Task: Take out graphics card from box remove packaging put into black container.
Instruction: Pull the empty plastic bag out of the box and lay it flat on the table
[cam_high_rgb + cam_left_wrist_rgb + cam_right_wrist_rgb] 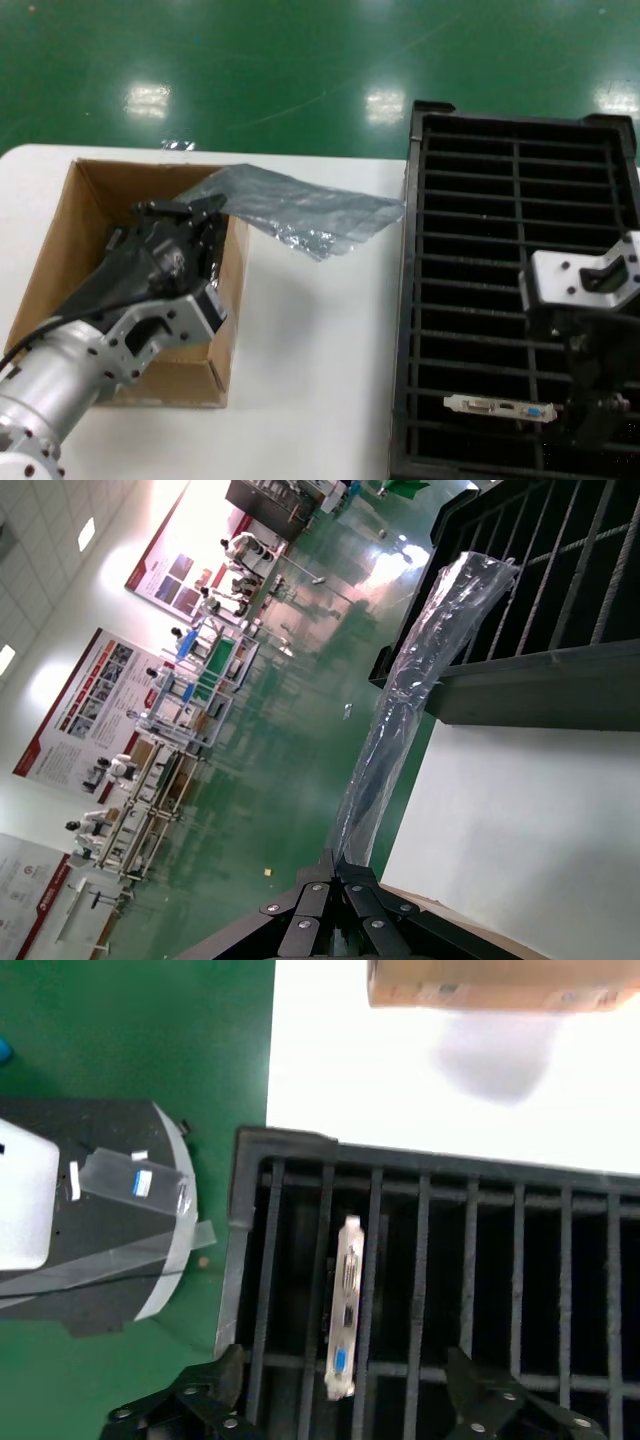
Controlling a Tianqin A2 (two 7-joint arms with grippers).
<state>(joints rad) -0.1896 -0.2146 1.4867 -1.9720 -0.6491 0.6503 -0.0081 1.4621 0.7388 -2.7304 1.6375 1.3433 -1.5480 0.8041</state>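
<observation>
Right wrist view alone: spread right gripper [345, 1400] over graphics card [346, 1305]; left gripper [335, 865] out of view.

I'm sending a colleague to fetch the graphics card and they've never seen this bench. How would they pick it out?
Find the big black slotted container on the robot's right of the white table. In one of its slots nearest the robot, in the left column, sits the graphics card, just by the open right gripper. It alone shows a silver bracket with a blue port; the slots in view around it are bare.

The left gripper [195, 215] is closed at eight o'clock; the right gripper [598, 425], spread wide, is lowered at four o'clock.
</observation>
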